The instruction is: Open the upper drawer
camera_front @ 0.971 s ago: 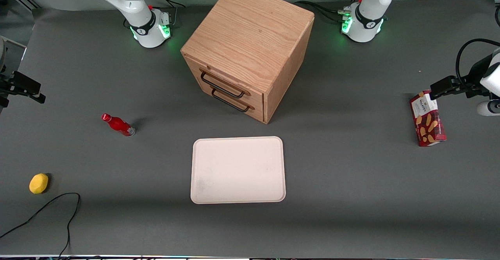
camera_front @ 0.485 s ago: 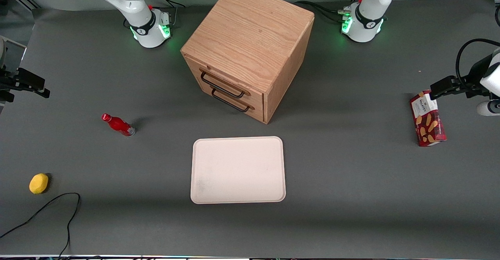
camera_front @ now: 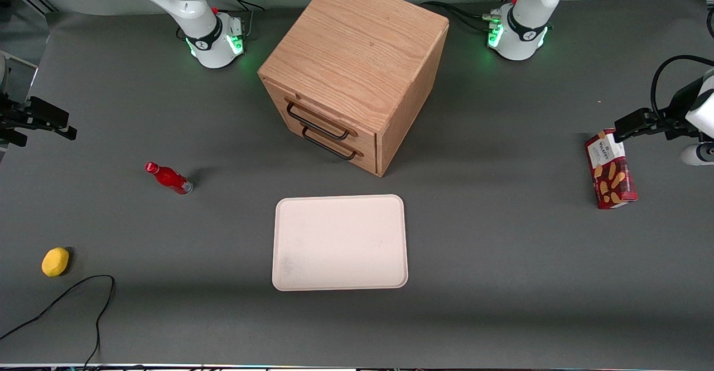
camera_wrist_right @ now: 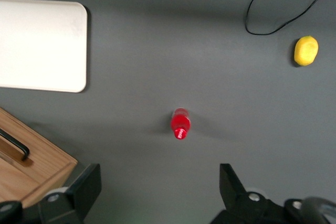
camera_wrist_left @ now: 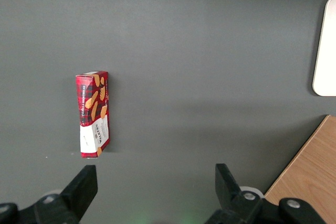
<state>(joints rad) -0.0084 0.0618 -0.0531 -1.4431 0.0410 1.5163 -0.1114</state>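
I have the gripper [camera_wrist_right: 157, 192] hanging high over the working arm's end of the table [camera_front: 502, 259], fingers [camera_wrist_right: 86, 187] spread wide with nothing between them, well apart from the cabinet [camera_front: 357, 64]. The upper drawer [camera_front: 321, 115] sits flush in the cabinet's angled front, its black handle [camera_front: 317, 124] just above the bottom drawer [camera_front: 334, 147]. A red bottle [camera_front: 169, 177] stands on the table under the gripper. A yellow lemon [camera_front: 55, 261] lies nearer the front camera, beside a black cable [camera_front: 67, 298]. A white tray [camera_front: 339, 242] lies in front of the cabinet.

The gripper [camera_wrist_right: 157, 190] hangs high over the table, jaws spread wide.
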